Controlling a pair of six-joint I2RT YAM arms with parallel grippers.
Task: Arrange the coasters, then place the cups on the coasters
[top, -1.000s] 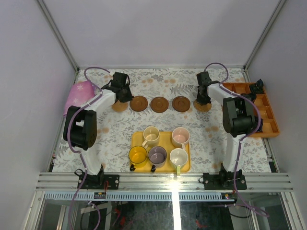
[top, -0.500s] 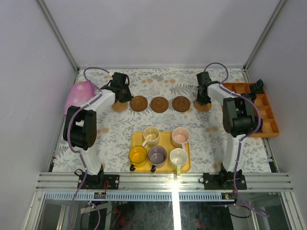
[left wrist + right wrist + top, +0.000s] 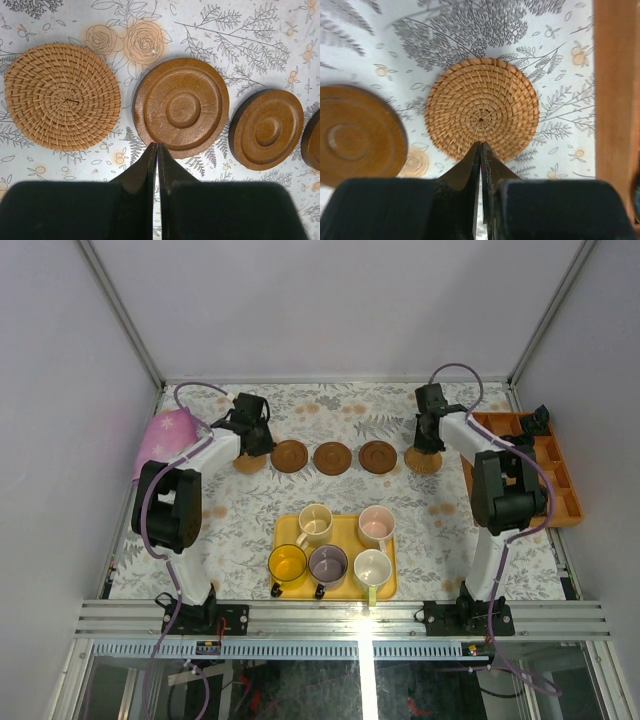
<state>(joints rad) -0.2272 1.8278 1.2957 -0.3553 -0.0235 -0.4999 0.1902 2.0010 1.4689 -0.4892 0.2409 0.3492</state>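
Observation:
Five coasters lie in a row at the back: a woven one (image 3: 249, 462), three brown wooden discs (image 3: 289, 456) (image 3: 332, 458) (image 3: 378, 456), and a second woven one (image 3: 424, 461). My left gripper (image 3: 156, 145) is shut and empty. Its tips hover at the near rim of the leftmost brown coaster (image 3: 181, 106), beside the woven coaster (image 3: 62, 96). My right gripper (image 3: 480, 144) is shut, with its tips over the near edge of the right woven coaster (image 3: 482, 107). Yellow (image 3: 287, 564), cream (image 3: 316, 524), purple-grey (image 3: 328, 564), pale green-white (image 3: 372, 568) and pink (image 3: 376, 525) cups stand on the yellow tray (image 3: 345, 532).
An orange compartment box (image 3: 556, 478) with small black objects (image 3: 540, 418) lies along the right edge, close to my right arm; its rim (image 3: 615, 100) shows in the right wrist view. A pink bowl-like thing (image 3: 165, 435) sits at the left wall.
My right arm has risen a little, and its gripper is still over the woven coaster. The left arm, coasters and cups are unmoved.

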